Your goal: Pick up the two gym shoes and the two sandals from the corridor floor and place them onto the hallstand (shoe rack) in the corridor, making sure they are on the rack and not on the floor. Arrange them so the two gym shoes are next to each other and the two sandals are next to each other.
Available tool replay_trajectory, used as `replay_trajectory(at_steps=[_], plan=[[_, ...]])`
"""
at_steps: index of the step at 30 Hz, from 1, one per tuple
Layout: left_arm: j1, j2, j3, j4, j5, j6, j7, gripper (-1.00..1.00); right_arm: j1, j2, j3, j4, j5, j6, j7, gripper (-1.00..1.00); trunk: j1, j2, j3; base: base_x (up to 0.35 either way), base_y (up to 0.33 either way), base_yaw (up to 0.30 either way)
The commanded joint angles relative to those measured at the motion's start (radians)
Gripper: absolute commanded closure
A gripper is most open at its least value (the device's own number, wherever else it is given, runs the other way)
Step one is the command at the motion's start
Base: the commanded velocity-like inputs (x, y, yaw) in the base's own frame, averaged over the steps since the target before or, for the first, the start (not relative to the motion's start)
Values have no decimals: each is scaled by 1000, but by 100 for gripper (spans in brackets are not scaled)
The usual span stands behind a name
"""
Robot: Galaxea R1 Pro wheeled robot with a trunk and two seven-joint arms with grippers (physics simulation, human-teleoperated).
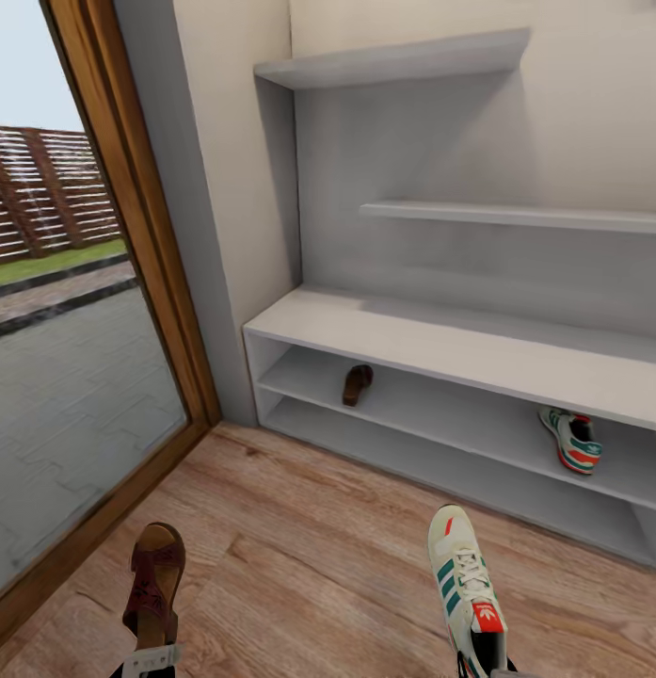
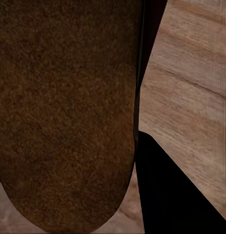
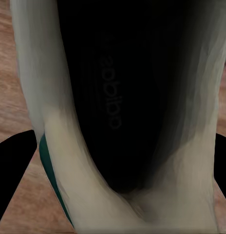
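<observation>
Shoes in both grippers, facing the rack [image 1: 440, 344]
Left holds sandal [image 1: 154, 584], right holds sneaker [image 1: 464, 584]; mates sit on middle shelf.

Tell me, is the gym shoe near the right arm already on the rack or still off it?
Off it. That gym shoe is in front of the hallstand, over the corridor floor. The other gym shoe already lies on the rack's shelf.

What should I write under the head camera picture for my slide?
One sandal and one gym shoe sit on the hallstand; the other two wait below.
</observation>
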Motion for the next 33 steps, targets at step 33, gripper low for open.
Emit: replay_trajectory(at_steps=[33], plan=[[-1, -1, 9, 0, -14, -3, -2, 100, -1, -1, 8, 1, -6, -3, -6, 100, 0, 0, -1, 0, 0, -262]])
